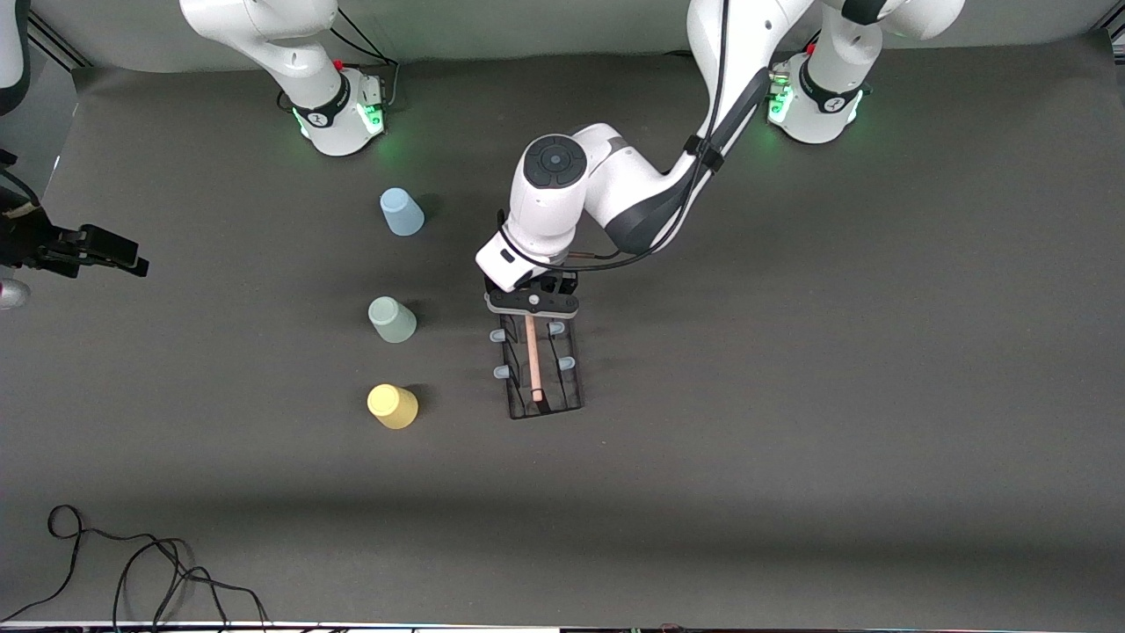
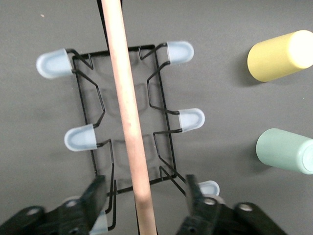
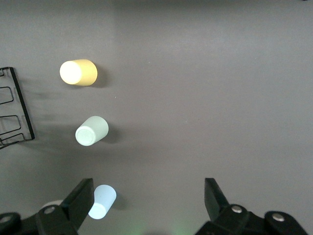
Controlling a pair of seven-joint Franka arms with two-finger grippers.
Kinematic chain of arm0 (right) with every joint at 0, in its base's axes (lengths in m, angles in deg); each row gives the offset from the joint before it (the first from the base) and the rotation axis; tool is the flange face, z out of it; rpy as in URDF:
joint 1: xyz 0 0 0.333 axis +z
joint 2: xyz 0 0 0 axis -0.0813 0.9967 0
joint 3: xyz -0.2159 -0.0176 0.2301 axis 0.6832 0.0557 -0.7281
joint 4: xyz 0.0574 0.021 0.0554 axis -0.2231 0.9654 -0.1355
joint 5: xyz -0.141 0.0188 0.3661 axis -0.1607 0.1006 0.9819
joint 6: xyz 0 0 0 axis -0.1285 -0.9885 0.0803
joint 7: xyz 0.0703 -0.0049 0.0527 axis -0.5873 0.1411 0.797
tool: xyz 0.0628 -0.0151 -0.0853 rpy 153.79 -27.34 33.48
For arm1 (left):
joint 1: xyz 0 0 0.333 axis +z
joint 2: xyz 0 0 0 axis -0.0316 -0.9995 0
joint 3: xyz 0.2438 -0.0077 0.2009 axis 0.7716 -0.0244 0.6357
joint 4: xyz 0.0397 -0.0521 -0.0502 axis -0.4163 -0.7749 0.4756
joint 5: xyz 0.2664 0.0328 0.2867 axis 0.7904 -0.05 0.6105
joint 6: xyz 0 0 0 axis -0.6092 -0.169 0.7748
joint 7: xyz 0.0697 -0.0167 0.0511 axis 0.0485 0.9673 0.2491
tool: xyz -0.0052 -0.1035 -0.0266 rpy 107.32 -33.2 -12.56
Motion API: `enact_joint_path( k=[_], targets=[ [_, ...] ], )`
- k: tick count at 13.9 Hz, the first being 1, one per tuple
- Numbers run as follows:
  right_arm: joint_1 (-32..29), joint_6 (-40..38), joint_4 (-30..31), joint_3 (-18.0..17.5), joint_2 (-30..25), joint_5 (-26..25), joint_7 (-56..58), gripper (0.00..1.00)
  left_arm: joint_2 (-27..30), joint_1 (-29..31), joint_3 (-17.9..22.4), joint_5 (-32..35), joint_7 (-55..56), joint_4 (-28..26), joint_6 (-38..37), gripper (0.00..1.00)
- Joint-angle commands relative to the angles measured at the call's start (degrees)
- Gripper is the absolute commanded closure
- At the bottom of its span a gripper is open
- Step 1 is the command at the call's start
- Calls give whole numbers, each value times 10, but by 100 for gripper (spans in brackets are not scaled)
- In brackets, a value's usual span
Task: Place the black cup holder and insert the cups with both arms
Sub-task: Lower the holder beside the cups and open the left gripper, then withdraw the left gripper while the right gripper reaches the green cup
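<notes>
Looking down on the table (image 1: 791, 396), we see the holder (image 1: 545, 369) standing mid-table: thin black wire bent into a rectangular base, a pale wooden rod (image 1: 533, 356) running along its top, rounded translucent tips (image 2: 80, 137) capping its prongs. The left gripper (image 1: 533, 303) sits over the end of the rack toward the robots' bases, and in the left wrist view its fingers (image 2: 95, 193) stand spread on either side of the rod, not touching it. That end of the rack is hidden under the gripper from the front camera, so we count only four tips there.

Beside the holder, toward the right arm's end, three smooth tapered cups stand upside down in a line: blue cup (image 1: 401, 212) farthest from the front camera, green cup (image 1: 392, 319) in the middle, yellow cup (image 1: 392, 406) nearest.

The right arm waits; its gripper (image 3: 146, 200) hangs high above the cups, fingers wide apart and empty. From the front, that gripper is cut off.
</notes>
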Motion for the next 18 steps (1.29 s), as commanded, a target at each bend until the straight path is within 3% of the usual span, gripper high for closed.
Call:
enact_joint_path(
  k=[1,4,8,13,15,18],
  targets=[
    [29,-2,10,0,-6,-4,-43,0,18,3,5,7,-6,9,-19,0],
    [86,19,35,0,-6,-4,-142,0,68,19,10,8,-9,9,-82,0],
    [144,98,127,1,-28,-4,-209,0,123,80,9,12,-24,2,-143,0],
    [191,306,335,0,-83,-4,-274,0,182,185,10,12,-215,-5,-297,0],
    [213,405,398,1,-75,-4,-305,0,215,236,11,13,-270,-20,-349,0],
    [226,512,443,1,-29,-4,-328,0,273,306,13,13,-328,-72,-348,2]
  ],
)
